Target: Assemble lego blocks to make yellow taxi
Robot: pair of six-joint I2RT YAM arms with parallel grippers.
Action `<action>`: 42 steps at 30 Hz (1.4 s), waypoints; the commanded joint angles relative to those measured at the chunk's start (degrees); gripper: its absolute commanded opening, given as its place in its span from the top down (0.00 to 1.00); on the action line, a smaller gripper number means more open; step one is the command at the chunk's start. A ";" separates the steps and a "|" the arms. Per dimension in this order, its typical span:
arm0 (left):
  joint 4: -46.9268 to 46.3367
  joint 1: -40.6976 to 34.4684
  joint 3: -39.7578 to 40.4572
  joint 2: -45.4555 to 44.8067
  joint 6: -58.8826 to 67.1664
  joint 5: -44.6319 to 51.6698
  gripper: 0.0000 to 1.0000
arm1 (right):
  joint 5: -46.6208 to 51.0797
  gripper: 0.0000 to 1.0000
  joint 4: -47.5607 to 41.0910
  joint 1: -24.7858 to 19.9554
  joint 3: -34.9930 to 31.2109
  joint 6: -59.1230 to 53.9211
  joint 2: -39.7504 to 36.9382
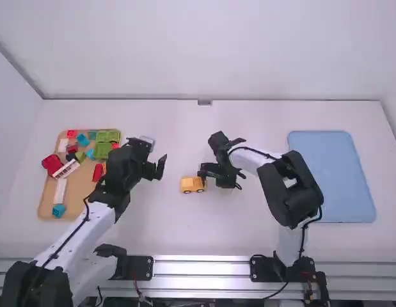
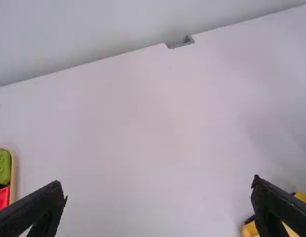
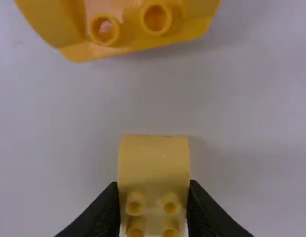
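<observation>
Right gripper (image 3: 153, 182) pinches a curved yellow plastic block (image 3: 153, 160) beside the yellow wheeled car (image 1: 192, 185), probably for mounting; left gripper (image 2: 157, 180) gapes wide

The white counter (image 1: 178, 137) has a small notch (image 1: 205, 102) in its far edge. Directly on it, toward the left side, lies a tan tray (image 1: 82, 201) with blocks in it; toward the right side lies a flat blue tray (image 1: 335, 182). Between the two trays, well apart from the blue one, a yellow toy car (image 1: 190, 183) stands upright on black wheels.
</observation>
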 commanded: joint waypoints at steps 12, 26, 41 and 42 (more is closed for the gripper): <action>-0.15 -0.20 -0.42 0.00 -0.35 0.68 0.01 | -0.13 0.73 0.09 0.15 -0.44 21.77 0.46; 0.76 -0.15 -0.42 0.00 0.04 0.50 0.01 | -0.35 0.73 0.22 0.09 -0.44 39.98 0.46; 0.63 -0.15 -0.42 0.00 0.07 0.52 0.01 | -0.37 1.00 0.00 0.13 -0.42 53.31 0.46; 0.66 -0.13 -0.42 0.00 0.04 0.48 0.01 | -0.39 1.00 0.02 0.13 -0.42 55.60 0.46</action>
